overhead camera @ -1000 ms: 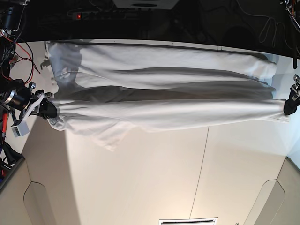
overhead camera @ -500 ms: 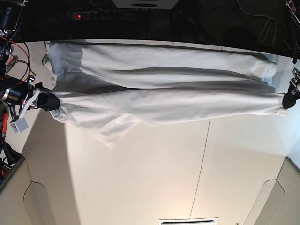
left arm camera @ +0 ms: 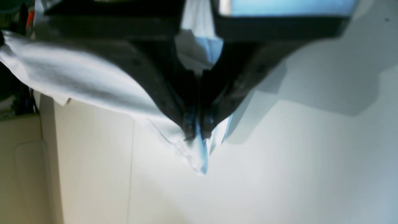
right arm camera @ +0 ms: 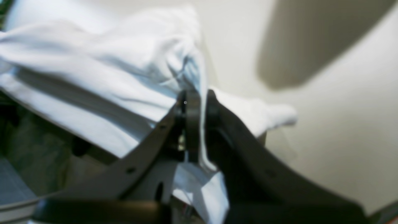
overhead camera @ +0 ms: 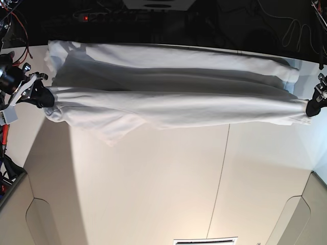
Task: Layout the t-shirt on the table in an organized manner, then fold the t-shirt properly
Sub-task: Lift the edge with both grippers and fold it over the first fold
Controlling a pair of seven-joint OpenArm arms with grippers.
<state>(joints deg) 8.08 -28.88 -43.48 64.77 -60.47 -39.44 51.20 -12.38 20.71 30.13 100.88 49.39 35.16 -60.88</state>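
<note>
Nearest the base camera lies the bare white counter point(overhead camera: 168, 194), crossed by a thin dark seam and cut away into beige corners at the lower left and lower right. Beyond that open stretch the white t-shirt point(overhead camera: 173, 109) is pulled out sideways into a long, narrow band across the far part of the counter, with lengthwise folds showing as grey shadows. One sleeve hangs down as a flap from the band's near edge, toward the left of the base view.

At that left end, the right hand point(overhead camera: 45, 98) is clenched on the shirt: its wrist view shows the two dark fingers point(right arm camera: 192, 124) pressed together with a thin layer of white cloth between them and bunched fabric spilling over on both sides. At the opposite end, the left hand point(overhead camera: 310, 107) pinches the other corner, its fingertips point(left arm camera: 188, 119) closed on a small tail of cloth that pokes out past them above the counter.

The far edge of the shirt runs along the counter's rear border, and behind it is a dark background with cables.
</note>
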